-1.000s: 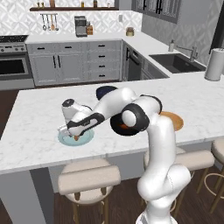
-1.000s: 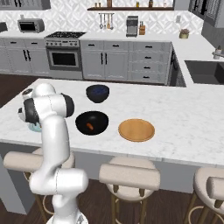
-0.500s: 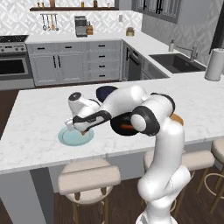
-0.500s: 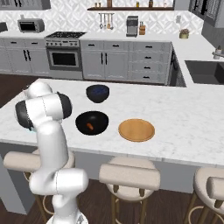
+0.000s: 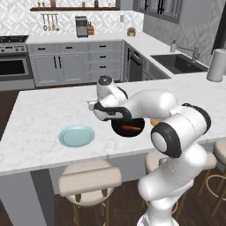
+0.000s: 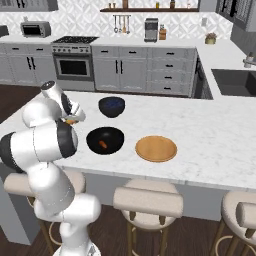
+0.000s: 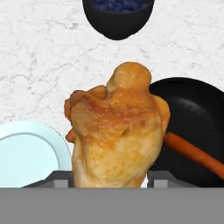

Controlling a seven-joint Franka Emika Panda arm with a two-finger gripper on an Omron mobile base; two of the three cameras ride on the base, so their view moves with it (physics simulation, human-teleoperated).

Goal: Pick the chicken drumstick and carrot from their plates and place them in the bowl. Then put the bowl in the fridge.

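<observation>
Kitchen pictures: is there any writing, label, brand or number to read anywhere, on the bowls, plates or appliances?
None: no readable text in any view.
The black bowl, blue plate, wooden plate and speckled bowl are plain.
The microwave and coffee maker show no legible marks; too small to tell.

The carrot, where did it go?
The carrot lies inside the black bowl on the counter, seen in the right base view left of the wooden plate and in front of the blue-speckled bowl.
</observation>
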